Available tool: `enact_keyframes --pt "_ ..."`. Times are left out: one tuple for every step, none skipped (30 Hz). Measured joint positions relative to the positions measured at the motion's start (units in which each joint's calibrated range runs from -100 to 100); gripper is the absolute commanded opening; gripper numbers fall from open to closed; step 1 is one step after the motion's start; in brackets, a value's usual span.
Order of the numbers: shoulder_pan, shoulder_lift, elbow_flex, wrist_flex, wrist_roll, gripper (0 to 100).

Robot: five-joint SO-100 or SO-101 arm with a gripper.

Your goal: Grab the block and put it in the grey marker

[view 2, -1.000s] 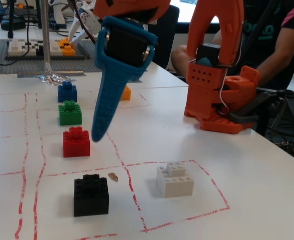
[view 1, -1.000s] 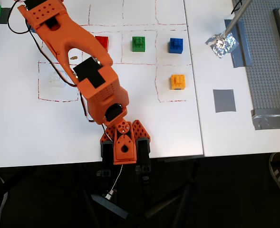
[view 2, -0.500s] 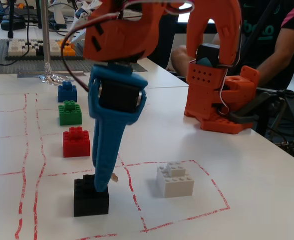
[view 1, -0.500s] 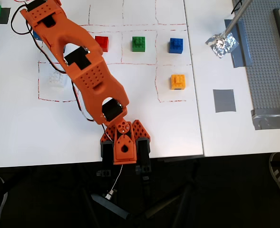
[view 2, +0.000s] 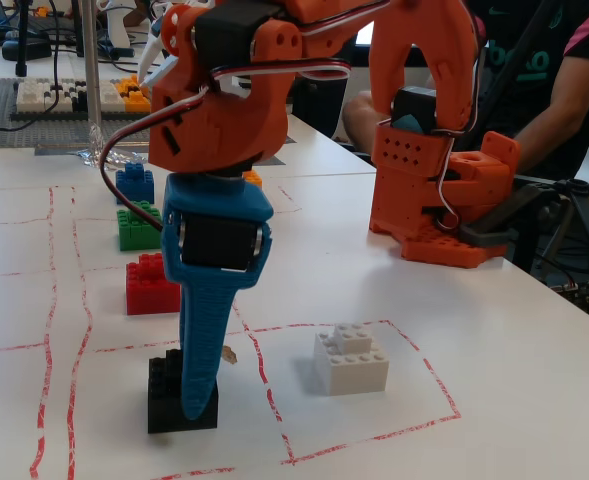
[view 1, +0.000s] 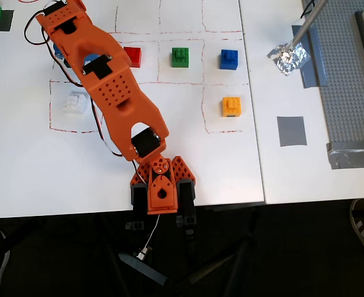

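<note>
Down low, fingers (view 2: 196,405) overlap block (view 2: 164,400) (grip unclear).

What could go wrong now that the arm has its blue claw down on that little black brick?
Only one of the blue fingers shows, low in front of the black brick; whether it is gripped cannot be told, so it might slip or be shoved aside. The white brick sits nearby in the next red-lined cell and could get bumped. The grey marker lies across the table past the orange brick, a long carry.
</note>
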Motion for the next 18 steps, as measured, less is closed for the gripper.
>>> enact_keyframes --pt "0.0 0.4 -0.7 0.0 0.2 31" --pt "0.0 1.5 -1.7 -0.2 0.5 30" --pt "-0.3 2.2 -2.3 -0.2 0.7 30" --pt "-0.4 2.8 -2.3 -0.2 0.9 29" --pt "-0.6 3.0 -2.3 -0.2 1.1 29" --pt "-0.6 3.0 -2.4 -0.2 1.1 29" --pt "-0.6 3.0 -2.4 -0.2 1.1 27" --pt "-0.5 3.0 -2.4 -0.2 0.9 24" --pt "-0.5 3.0 -2.4 -0.2 1.2 22" --pt "-0.5 3.0 -2.4 -0.2 1.3 20" --pt "-0.3 3.0 -2.4 -0.3 1.4 18" --pt "0.0 3.0 -2.4 -0.6 1.5 15" --pt "0.2 3.0 -2.4 -1.0 1.5 13" --pt "0.4 3.0 -2.4 -1.3 1.4 10" --pt "0.5 3.0 -2.4 -1.4 1.4 7" --pt "0.5 3.0 -2.4 -1.4 1.4 6" --pt "0.4 3.0 -2.4 -1.4 1.5 4" --pt "0.3 3.0 -2.4 -1.4 1.7 2"
